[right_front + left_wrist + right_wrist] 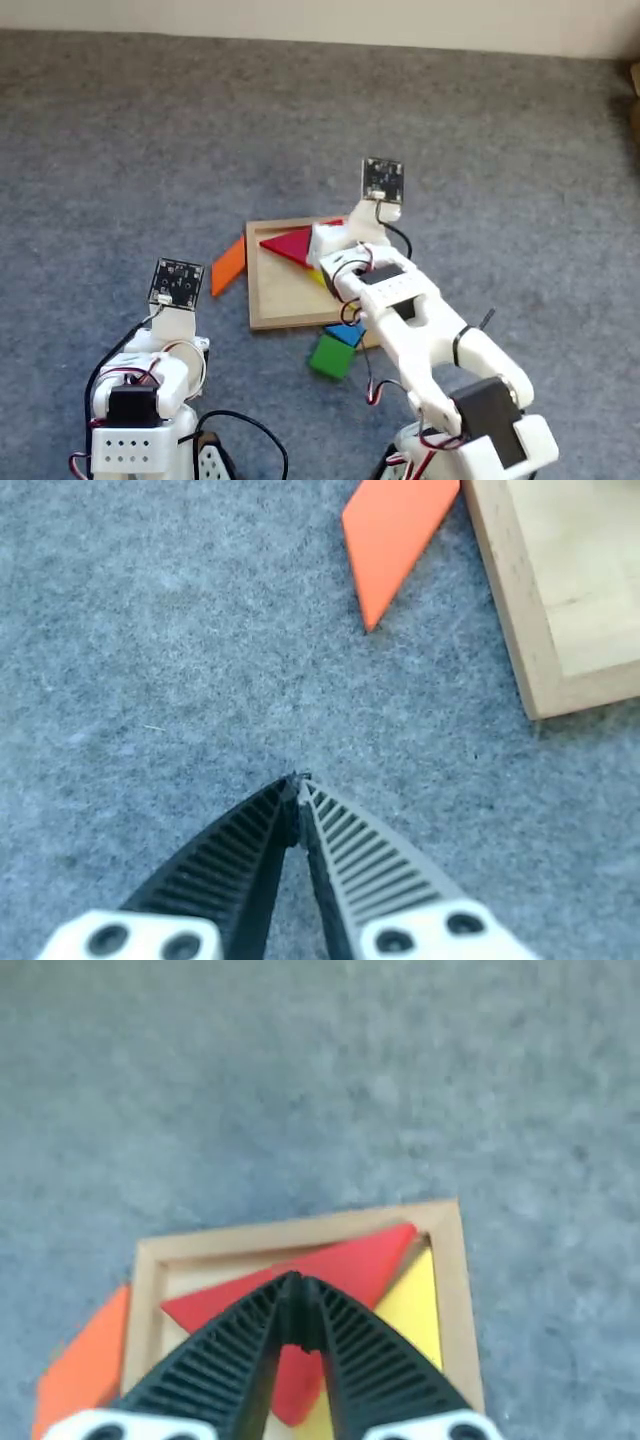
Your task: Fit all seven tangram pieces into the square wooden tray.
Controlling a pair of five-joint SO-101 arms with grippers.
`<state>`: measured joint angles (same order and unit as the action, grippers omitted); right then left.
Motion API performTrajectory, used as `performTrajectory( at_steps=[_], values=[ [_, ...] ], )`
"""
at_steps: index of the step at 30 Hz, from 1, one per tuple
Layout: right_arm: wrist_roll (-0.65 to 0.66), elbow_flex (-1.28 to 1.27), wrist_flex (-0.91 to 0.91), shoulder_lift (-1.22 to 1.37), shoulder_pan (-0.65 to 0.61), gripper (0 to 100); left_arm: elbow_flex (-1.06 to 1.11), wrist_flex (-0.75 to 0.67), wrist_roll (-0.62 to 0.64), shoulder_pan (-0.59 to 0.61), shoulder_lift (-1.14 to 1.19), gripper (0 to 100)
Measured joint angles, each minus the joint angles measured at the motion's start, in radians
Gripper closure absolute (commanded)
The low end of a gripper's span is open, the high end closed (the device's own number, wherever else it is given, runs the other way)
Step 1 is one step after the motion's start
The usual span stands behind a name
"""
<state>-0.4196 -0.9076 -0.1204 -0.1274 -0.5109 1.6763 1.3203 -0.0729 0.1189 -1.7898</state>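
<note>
"Tray (285, 321) count, please?"

"I see one, with two pieces inside: one red triangle (287, 245) and one yellow piece (410, 1305). Three lie outside: one orange piece (229, 265) at its 9 o'clock, one blue piece (345, 335) and one green piece (330, 356) at 5 o'clock. My right gripper (297, 1280) is pinched closed above the red triangle. My left gripper (298, 778) is closed too, over the carpet (150, 630)."

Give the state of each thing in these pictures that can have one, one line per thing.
left pincer: shut, empty, over the carpet.
right pincer: shut, above the red piece.
wooden tray: partly filled.
red piece: inside the tray.
yellow piece: inside the tray, beside the red.
orange piece: on the carpet, outside the tray.
green piece: on the carpet, outside.
blue piece: outside, at the tray's near rim.
</note>
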Motion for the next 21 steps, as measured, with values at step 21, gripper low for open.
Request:
performTrajectory(
  at_steps=[21],
  values=[
    [0.083,-0.002,0.0,0.029,-0.074,99.5,0.0,0.0,0.0,0.0,0.0,99]
  ],
)
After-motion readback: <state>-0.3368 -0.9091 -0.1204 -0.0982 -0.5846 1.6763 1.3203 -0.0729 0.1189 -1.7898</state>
